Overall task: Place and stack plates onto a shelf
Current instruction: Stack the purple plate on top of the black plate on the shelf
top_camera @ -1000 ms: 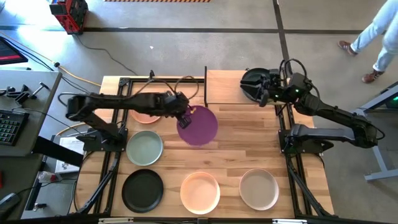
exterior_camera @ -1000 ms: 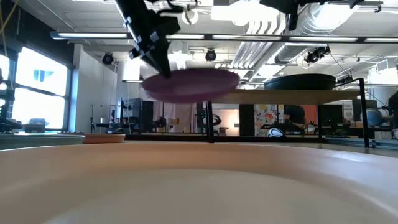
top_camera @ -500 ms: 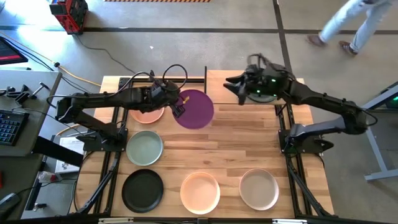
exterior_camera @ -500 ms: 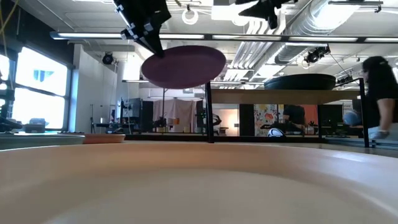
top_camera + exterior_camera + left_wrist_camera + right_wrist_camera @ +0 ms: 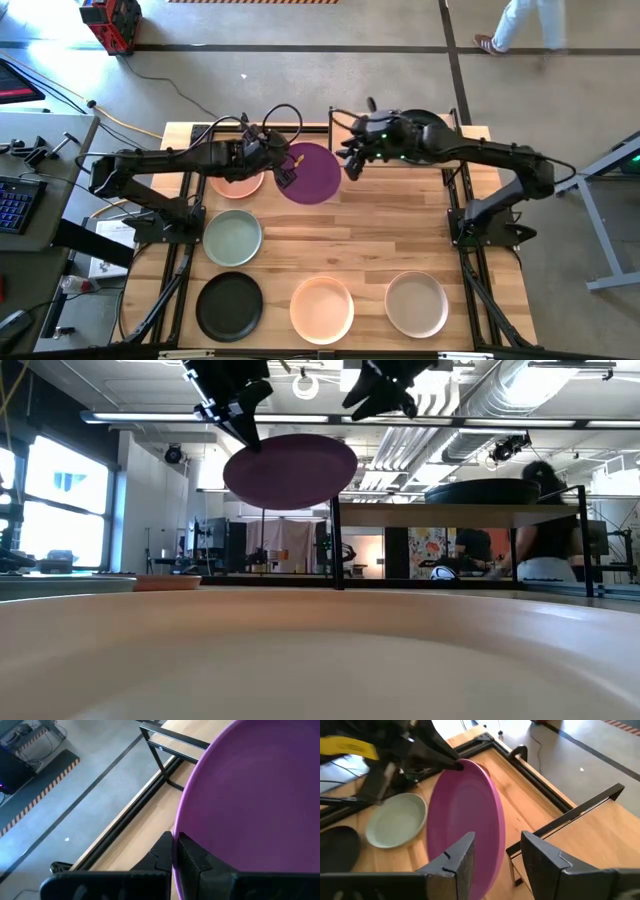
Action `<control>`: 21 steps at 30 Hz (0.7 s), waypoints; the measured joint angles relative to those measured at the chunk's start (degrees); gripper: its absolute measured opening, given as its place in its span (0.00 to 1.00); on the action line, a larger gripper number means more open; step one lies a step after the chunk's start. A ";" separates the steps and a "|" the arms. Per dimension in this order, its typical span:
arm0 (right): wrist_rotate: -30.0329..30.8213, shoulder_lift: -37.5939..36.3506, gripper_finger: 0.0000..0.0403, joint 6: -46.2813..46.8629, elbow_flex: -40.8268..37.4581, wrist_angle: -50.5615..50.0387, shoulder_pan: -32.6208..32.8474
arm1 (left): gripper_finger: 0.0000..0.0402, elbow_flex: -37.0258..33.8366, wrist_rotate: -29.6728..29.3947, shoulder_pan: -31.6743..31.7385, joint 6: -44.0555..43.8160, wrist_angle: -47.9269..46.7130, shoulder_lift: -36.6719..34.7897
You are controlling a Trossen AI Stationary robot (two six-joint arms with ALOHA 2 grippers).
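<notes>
Purple plate (image 5: 312,174) held aloft off table, tilted, rim clamped in left gripper (image 5: 285,172) at plate's 9 o'clock. Right gripper (image 5: 349,160) spread, empty, near plate's 3 o'clock edge. Black plate (image 5: 430,124) lying on shelf (image 5: 355,140), beyond at approx 2 o'clock.

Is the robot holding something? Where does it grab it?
Yes. The left gripper pinches the purple plate by its rim, lifted off the table. The right gripper is open, holding nothing.
</notes>
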 joint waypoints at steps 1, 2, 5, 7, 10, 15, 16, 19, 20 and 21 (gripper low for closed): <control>0.46 0.72 0.35 0.40 0.20 0.06 0.25 | 0.00 0.00 0.05 -0.06 -0.01 0.00 0.00; 0.72 1.33 0.35 0.75 0.24 -0.03 0.44 | 0.00 0.00 0.07 -0.23 -0.01 -0.02 0.00; 2.27 2.94 0.35 2.66 0.24 -0.85 0.99 | 0.00 0.00 0.23 -0.51 0.10 -0.02 0.00; 3.88 3.78 0.35 2.85 0.24 -2.10 1.50 | 0.00 0.00 1.32 -0.68 0.12 0.00 0.00; 6.03 4.73 0.35 3.00 0.24 -2.90 2.33 | 0.00 0.00 1.60 -0.75 0.50 0.00 0.00; 6.63 5.96 0.35 5.69 0.24 -4.78 2.76 | 0.00 0.00 1.59 -0.75 1.48 0.05 0.02; 6.62 6.05 0.35 6.02 0.24 -4.90 2.85 | 0.00 0.00 1.58 -0.74 1.56 0.05 0.02; 6.86 6.03 0.35 7.47 0.24 -5.09 2.93 | 0.00 0.00 1.58 -0.73 1.61 0.13 0.02; 7.45 6.04 0.35 8.12 0.24 -5.31 2.96 | 0.00 0.00 1.60 -0.73 1.61 0.18 0.02; 7.94 6.05 0.35 8.39 0.24 -5.65 2.96 | 0.00 -0.02 1.63 -0.73 1.61 0.52 0.02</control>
